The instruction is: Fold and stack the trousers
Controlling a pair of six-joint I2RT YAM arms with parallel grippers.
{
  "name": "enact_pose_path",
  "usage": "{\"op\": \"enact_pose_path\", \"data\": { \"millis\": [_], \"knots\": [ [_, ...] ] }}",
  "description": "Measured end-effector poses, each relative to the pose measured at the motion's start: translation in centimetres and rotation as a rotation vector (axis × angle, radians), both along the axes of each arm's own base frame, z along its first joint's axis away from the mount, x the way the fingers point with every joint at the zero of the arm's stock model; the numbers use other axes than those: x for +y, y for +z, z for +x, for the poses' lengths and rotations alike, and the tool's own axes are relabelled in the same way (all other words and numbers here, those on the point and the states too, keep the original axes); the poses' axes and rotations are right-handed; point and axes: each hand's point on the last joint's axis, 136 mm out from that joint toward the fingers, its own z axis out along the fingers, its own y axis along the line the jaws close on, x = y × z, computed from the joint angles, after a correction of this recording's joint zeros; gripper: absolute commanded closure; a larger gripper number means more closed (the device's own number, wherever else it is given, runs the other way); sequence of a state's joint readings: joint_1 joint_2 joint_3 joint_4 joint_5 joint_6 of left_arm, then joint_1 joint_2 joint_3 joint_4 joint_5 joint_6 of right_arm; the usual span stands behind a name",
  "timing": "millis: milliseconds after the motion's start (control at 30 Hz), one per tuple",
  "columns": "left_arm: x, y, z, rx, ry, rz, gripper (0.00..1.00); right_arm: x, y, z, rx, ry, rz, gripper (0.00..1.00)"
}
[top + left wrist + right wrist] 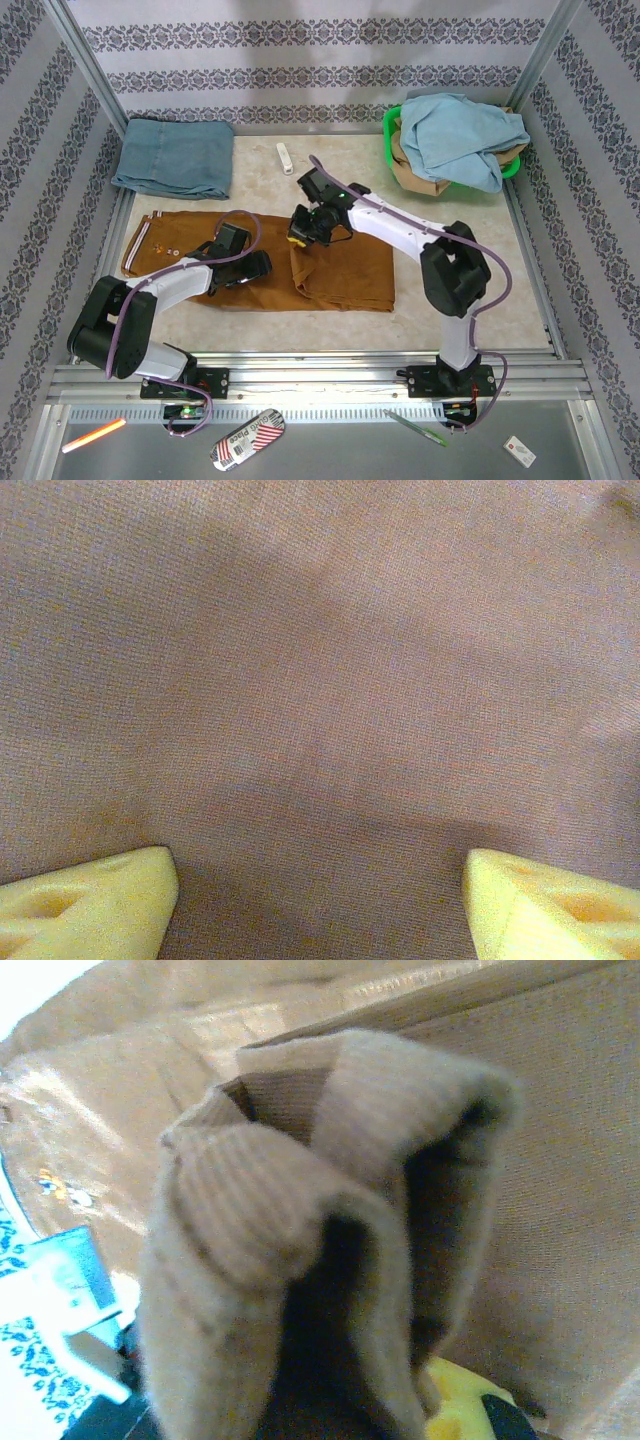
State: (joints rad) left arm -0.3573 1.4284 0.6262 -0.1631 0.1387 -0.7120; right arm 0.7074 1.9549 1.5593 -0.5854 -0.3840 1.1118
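The right jaws were clamped on a bunched hem of the trousers (260,1200) and the left jaws stood open on flat cloth just beside, so the fold probably wanted carrying low and level past them toward the waistband (141,238) on the desk (330,330).

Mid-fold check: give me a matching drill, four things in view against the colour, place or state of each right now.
Things:
1. trousers
2. left gripper
3. right gripper
4. basket

States:
a. green, far right corner
b. open, close over brown fabric
c. brown, spread across the centre
d. shut on a bunched fold

Pairs: 1-c, 2-b, 3-d, 4-a
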Motion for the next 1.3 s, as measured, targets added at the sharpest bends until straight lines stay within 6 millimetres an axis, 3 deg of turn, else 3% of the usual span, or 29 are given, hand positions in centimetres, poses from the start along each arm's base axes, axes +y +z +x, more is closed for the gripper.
{"op": "enact_pose_path", "data": {
  "millis": [33, 100, 167, 233, 300, 400, 467, 533, 633, 700, 800, 933, 967, 1100, 1200, 1300],
  "knots": [
    [0.0, 0.0, 0.0, 0.0, -0.002, -0.002, 0.23, 0.2, -0.7, -0.1, 0.015, 0.0, -0.006, 0.93],
    [0.0, 0.1, 0.0, -0.001, -0.001, -0.011, 0.21, 0.6, -1.8, -0.2, 0.037, -0.002, -0.011, 0.64],
    [0.0, 0.2, 0.0, -0.002, -0.001, -0.02, 0.2, 0.9, -2.6, -0.1, 0.056, 0.004, -0.01, 0.45],
    [0.0, 0.5, 0.0, -0.006, -0.002, -0.031, 0.19, 1.4, -2.7, 0.2, 0.056, 0.009, -0.002, 0.36],
    [0.2, 0.8, -0.1, -0.005, 0.005, -0.038, 0.19, 2.0, -1.6, 0.9, 0.033, 0.019, 0.021, 0.34],
    [1.5, 1.8, -0.6, -0.005, 0.039, -0.035, 0.18, 2.6, 1.6, 2.5, -0.038, 0.034, 0.076, 0.34],
    [2.6, 3.1, -1.0, -0.018, 0.066, -0.019, 0.18, 1.8, 3.8, 3.2, -0.086, 0.033, 0.099, 0.34],
    [3.3, 4.4, -1.3, -0.036, 0.079, 0.004, 0.19, -0.2, 5.6, 3.7, -0.124, 0.014, 0.109, 0.35],
    [4.1, 7.1, -1.3, -0.078, 0.086, 0.038, 0.21, -5.0, 7.3, 3.9, -0.167, -0.041, 0.102, 0.37],
    [4.4, 9.0, -1.1, -0.112, 0.088, 0.05, 0.23, -8.3, 7.4, 3.7, -0.185, -0.079, 0.08, 0.41],
    [3.9, 12.0, -0.3, -0.168, 0.07, 0.044, 0.25, -12.8, 5.6, 2.6, -0.178, -0.129, 0.018, 0.52],
    [0.1, 14.1, 1.4, -0.197, -0.028, 0.021, 0.29, -16.0, 1.2, -0.4, -0.105, -0.136, -0.058, 0.94],
    [-1.4, 13.9, 1.8, -0.193, -0.064, 0.014, 0.32, -16.7, -0.1, -1.2, -0.079, -0.137, -0.08, 1.0],
    [-6.0, 10.2, 2.8, -0.132, -0.167, -0.021, 0.45, -19.1, -3.8, -2.7, -0.02, -0.16, -0.152, 1.0],
    [-6.3, 4.8, 2.8, -0.047, -0.172, -0.001, 0.53, -20.7, -5.9, -2.5, -0.002, -0.19, -0.186, 1.0],
    [-5.5, -0.4, 1.5, 0.044, -0.162, 0.025, 0.58, -21.8, -8.7, -2.3, 0.048, -0.205, -0.217, 1.0]
  ]
}}
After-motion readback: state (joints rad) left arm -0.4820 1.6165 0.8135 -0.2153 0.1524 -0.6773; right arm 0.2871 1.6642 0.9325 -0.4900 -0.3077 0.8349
